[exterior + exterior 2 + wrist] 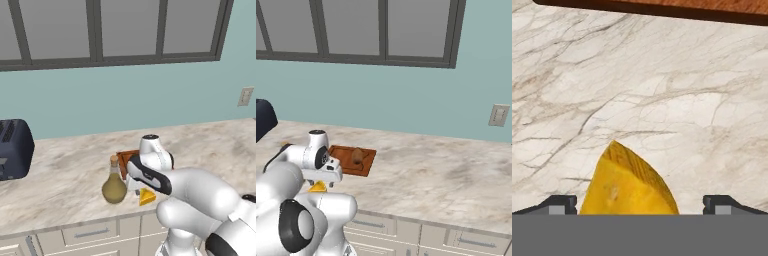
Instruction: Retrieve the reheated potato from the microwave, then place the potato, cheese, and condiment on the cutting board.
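The pincer [640, 206] is hanging spread wide, its two dark fingertips [560, 204] standing well apart on either side of the cheese [628, 182], which is lying on the marbled surface [662, 95] directly beneath it and not yet being held. To do this pick well, the arm should be lowering straight down so the wedge stays centred between the tips, then be closing on its flat flanks rather than on the sloped point, where it would likely be slipping out. Beyond the cheese, ahead of the pincer, the cutting board [341, 156] is lying just past a strip of bare surface, with the potato [357, 155] already sitting on it. To the pincer's left, the condiment [114, 184] is standing upright near the cheese, so the closing hand should be keeping clear of its belly.
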